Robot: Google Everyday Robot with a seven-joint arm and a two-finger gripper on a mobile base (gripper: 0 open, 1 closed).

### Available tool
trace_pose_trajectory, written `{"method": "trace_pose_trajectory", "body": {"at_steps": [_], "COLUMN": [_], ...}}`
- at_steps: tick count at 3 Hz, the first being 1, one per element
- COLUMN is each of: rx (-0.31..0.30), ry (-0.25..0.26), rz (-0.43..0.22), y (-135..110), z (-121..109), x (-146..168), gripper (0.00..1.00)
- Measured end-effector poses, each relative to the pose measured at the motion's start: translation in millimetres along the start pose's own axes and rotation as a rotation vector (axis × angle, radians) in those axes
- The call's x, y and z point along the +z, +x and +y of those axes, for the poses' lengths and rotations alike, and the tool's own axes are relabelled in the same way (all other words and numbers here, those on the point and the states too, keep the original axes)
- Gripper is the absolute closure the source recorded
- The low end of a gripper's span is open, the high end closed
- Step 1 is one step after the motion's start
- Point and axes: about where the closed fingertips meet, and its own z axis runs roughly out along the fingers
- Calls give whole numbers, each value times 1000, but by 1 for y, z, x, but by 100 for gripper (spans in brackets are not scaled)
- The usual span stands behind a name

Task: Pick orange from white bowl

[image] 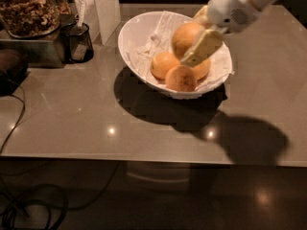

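Observation:
The white bowl (130, 37) stands at the back middle of the table, lined with crumpled white paper. My gripper (193, 46) reaches in from the upper right and is shut on the orange (184, 36). It holds the orange a little above the other fruit, over the bowl. One cream finger (202, 48) crosses the orange's right side; the other finger is hidden behind it. Three other oranges lie in the bowl below: one at the left (164, 64), one at the front (181, 78), and one at the right (203, 69), partly covered.
A small dark glass cup (78, 43) stands left of the bowl, beside a white post (106, 8). A jar of granola (28, 7) sits on a metal box at far left. Cables trail off the left edge. The table's front edge runs below the bowl's shadow.

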Motion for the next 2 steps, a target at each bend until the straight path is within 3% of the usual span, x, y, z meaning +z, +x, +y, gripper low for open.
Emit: {"method": "trace_pose_trajectory", "body": {"at_steps": [1,2], "rx": [55,70], "ry": [102,201], "rz": [-24,-108], "y": [6,-15], "z": [39,89], "x": [-39,-64], "gripper": [100,100]}}
